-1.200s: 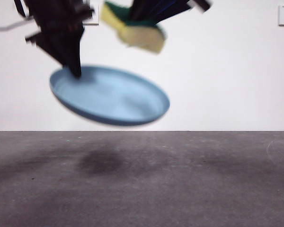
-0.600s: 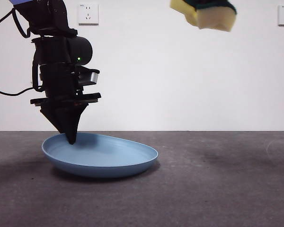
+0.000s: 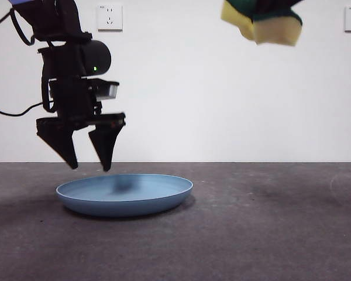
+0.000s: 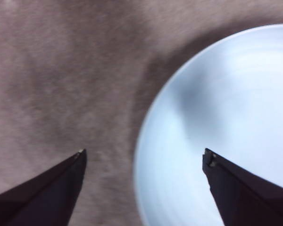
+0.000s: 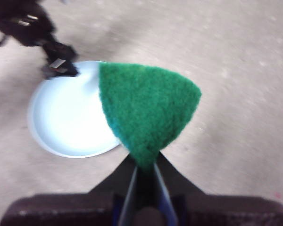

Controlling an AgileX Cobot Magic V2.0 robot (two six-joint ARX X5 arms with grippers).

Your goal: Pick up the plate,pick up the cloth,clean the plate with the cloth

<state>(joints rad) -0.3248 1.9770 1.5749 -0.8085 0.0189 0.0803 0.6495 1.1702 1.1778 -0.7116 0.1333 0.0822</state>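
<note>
Two grippers: our left gripper (image 3: pixel 90 167) hangs spread, empty, just above the plate (image 3: pixel 124 196) on the tabletop (image 3: pixel 251 234); right gripper (image 5: pixel 144 162) pinches the sponge (image 3: pixel 262 20) high.

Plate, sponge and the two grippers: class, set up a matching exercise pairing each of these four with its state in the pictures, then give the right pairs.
Things:
1. plate
2. sponge
3. left gripper
4. right gripper

States:
A. open, holding nothing, just above the plate's rim
B. lying flat on the grey table
C. held high in the air, green side showing in the right wrist view
D. shut on the sponge

Pairs: 1-B, 2-C, 3-A, 4-D
</note>
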